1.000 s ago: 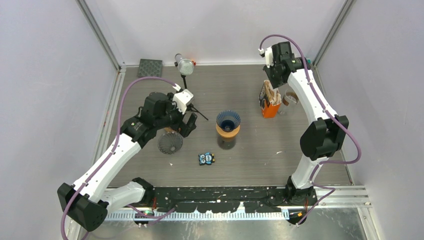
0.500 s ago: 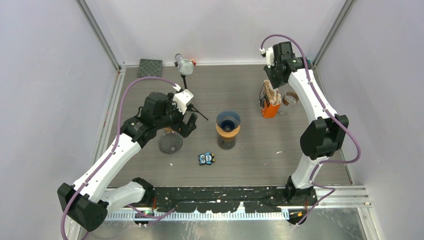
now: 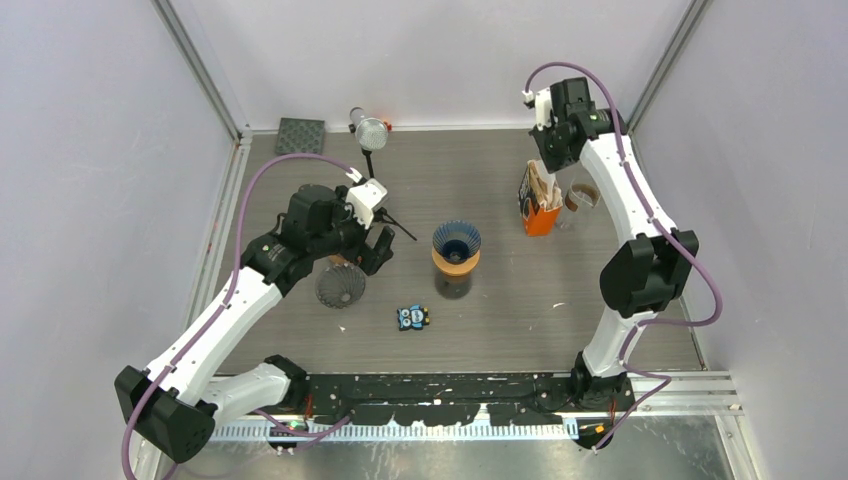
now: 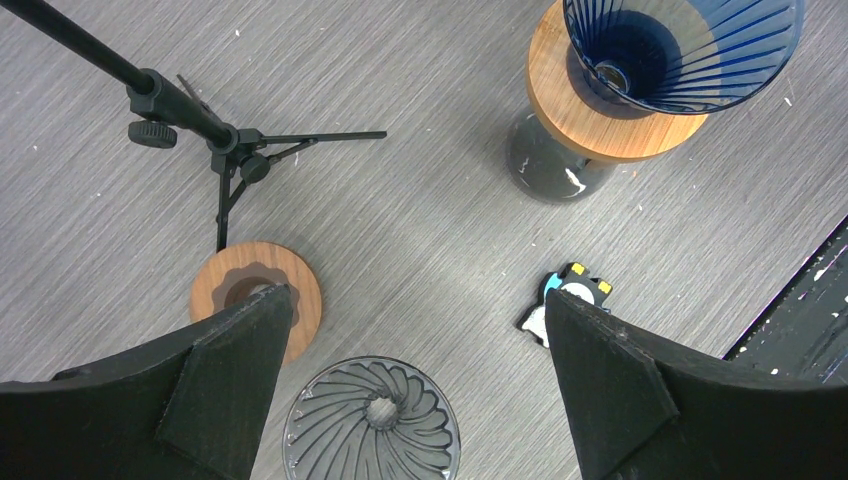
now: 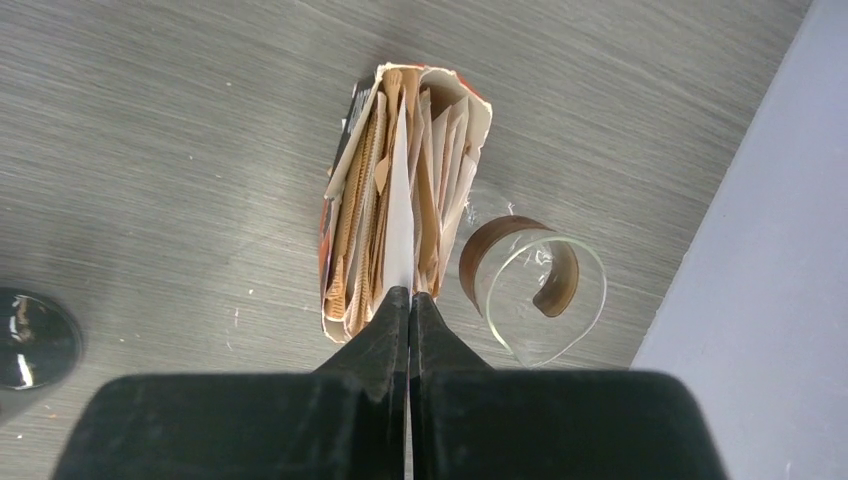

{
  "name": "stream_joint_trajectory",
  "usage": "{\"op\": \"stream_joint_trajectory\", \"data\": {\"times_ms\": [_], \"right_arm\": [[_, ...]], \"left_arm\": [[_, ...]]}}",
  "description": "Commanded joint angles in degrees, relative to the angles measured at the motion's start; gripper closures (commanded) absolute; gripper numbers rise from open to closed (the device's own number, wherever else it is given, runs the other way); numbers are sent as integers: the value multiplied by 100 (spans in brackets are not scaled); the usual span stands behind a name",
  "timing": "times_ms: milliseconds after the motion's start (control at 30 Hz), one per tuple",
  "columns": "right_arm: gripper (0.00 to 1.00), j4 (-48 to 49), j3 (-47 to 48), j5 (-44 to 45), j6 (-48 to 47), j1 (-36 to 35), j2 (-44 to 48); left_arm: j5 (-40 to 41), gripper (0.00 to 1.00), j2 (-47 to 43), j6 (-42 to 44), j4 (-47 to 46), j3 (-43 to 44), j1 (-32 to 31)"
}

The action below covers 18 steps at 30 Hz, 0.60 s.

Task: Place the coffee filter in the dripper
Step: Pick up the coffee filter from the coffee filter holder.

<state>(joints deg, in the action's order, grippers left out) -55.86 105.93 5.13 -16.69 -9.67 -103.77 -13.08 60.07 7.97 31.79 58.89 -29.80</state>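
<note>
— Where does the coffee filter stand?

— It is in the filter box, toward the far right corner of the table, just beside a glass. My right gripper is above the box, fingers pressed together, and a white sheet runs straight into the tips, so I read that as a pinch on its top edge.

— Lifted out yet?

— No, it sits among the others in the pack.

— And the other arm?

— My left gripper hangs with its fingers spread wide and holds nothing, over a clear dripper lying near the left of the table.

— What is left?

— Nearly all of it, I'd say: draw the sheet free, carry it to the blue dripper on its carafe mid-table, which looks empty, and seat it inside.
</note>
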Motion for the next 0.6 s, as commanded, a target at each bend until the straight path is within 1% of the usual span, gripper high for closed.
{"op": "stream_joint_trajectory", "data": {"times_ms": [0, 233, 333, 467, 567], "right_arm": [[99, -143, 548, -192, 101, 11, 463], [100, -447, 705, -166, 13, 16, 1020], [100, -595, 766, -353, -83, 17, 1340], [100, -855, 735, -1561, -345, 1, 1862], [100, -1017, 640, -2368, -412, -153, 2181]], "left_arm": [[-86, 0, -125, 60, -65, 194, 27], [-103, 0, -136, 99, -16, 273, 27], [-148, 0, -128, 150, 21, 349, 27], [-287, 0, -128, 249, 55, 415, 27], [-658, 0, -119, 338, 178, 570, 27]]}}
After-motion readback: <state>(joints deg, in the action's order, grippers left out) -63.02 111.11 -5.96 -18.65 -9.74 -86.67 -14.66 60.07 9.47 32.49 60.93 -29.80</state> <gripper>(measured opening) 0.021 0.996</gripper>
